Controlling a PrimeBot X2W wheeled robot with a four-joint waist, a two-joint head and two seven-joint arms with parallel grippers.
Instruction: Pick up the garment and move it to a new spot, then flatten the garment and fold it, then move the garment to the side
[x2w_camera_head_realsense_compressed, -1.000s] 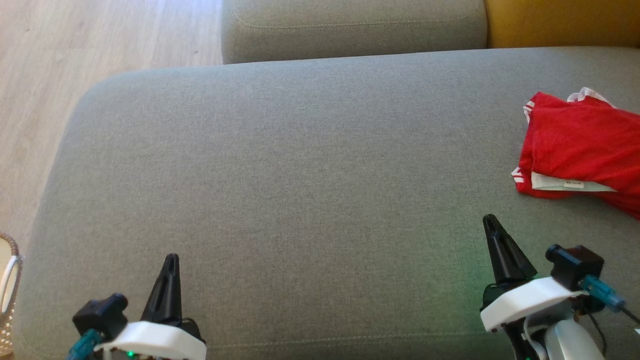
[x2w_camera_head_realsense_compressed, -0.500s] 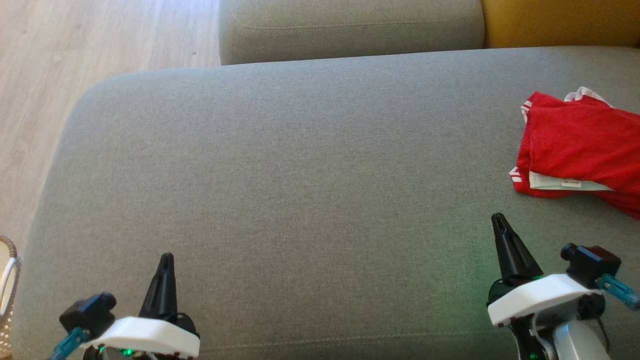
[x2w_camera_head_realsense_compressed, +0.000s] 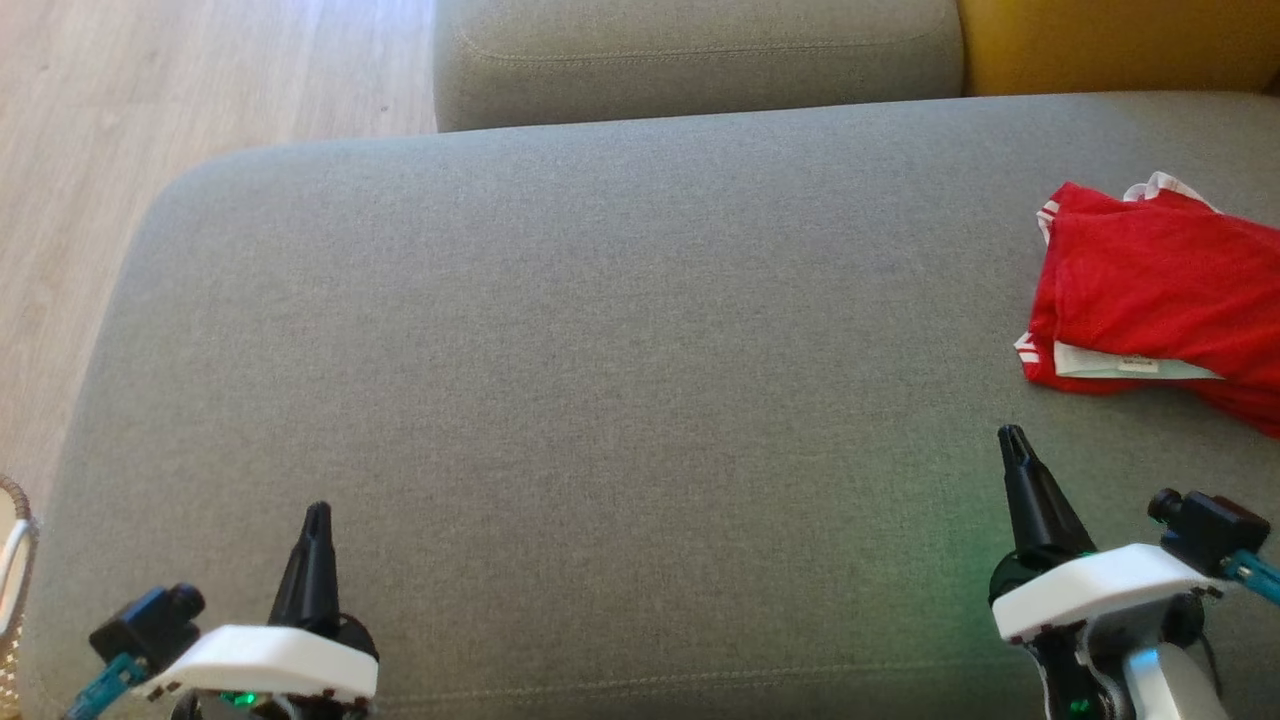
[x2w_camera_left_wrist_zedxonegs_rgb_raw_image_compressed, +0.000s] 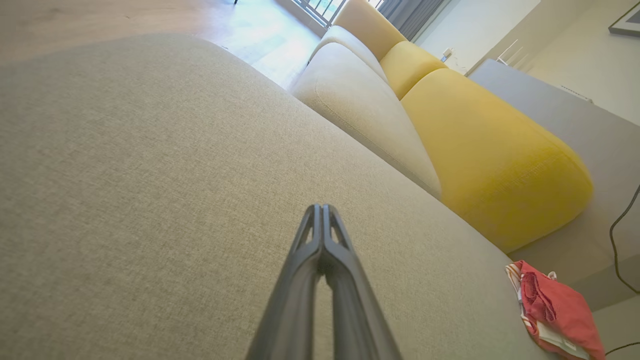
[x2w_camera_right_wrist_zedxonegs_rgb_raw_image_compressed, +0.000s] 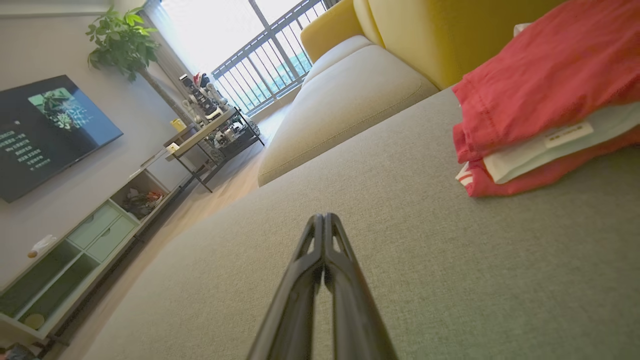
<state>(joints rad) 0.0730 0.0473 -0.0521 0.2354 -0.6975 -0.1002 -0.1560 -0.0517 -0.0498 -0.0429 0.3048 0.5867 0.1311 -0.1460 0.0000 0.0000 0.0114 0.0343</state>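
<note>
Folded red garment (x2w_camera_head_realsense_compressed: 1160, 290), soft cloth with white striped trim and a pale label, lies at the right end of the grey coarse-woven seat cushion (x2w_camera_head_realsense_compressed: 600, 350). The right gripper (x2w_camera_head_realsense_compressed: 1014, 440) is near it and the left gripper (x2w_camera_head_realsense_compressed: 317, 515) well apart, both with tapered dark fingers pressed together, holding nothing.

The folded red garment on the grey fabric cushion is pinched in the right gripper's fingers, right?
No. In the head view the folded red garment lies free on the grey fabric cushion; the right gripper is shut, empty, short of it.
</note>
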